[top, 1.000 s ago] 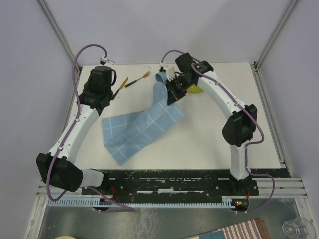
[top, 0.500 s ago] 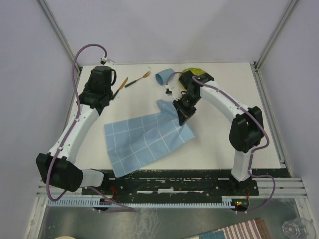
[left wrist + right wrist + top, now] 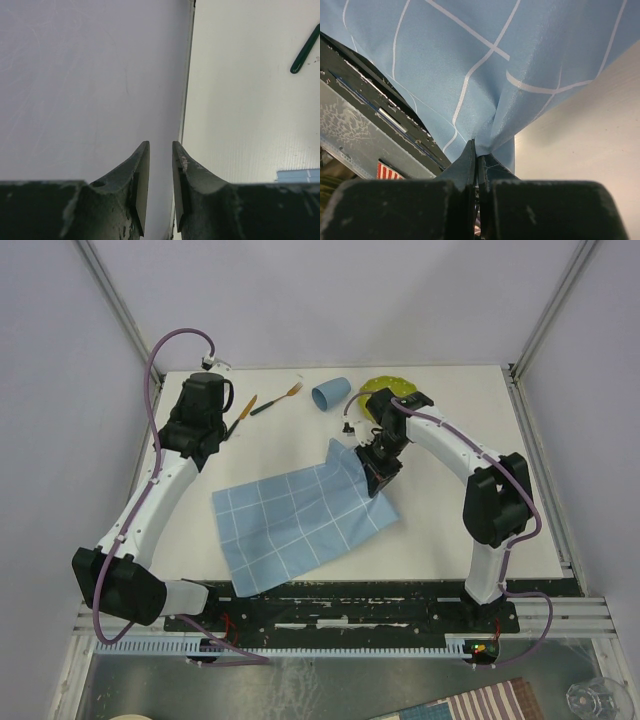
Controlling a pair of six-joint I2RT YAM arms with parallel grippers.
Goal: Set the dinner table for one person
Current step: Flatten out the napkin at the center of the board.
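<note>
Tabletop (image 3: 470, 530), white and matte, spreads out ahead of both arm bases and carries most things in view. The step in hand looks like the laying of the placemat. A light-blue cloth (image 3: 300, 525) with a white grid lies mostly flat across the middle of the tabletop, but its right edge is gathered up and raised off the surface.

The right fingers (image 3: 467, 165) are pressed together on that edge. The wrist view shows fabric pinched in the seam between them, with folds fanning away from the pinch. The left fingers (image 3: 140, 175) sit close together with a thin gap between them and nothing in it. They point at the left edge of the tabletop beside the wall, clear of the cloth.

Along the far side wait a yellow-green plate (image 3: 390, 387), a blue cup (image 3: 328, 394) lying on its side just left of the plate, a green-handled fork (image 3: 277, 400), and another utensil (image 3: 244, 410) further left. None of them touches the cloth.

The next move probably calls for lowering the pinched edge until it lies flat, drawing it outward enough to take out the bunching, then letting go without dragging the fabric back. After that the plate should go onto the cloth, with the cup and cutlery beside it.
</note>
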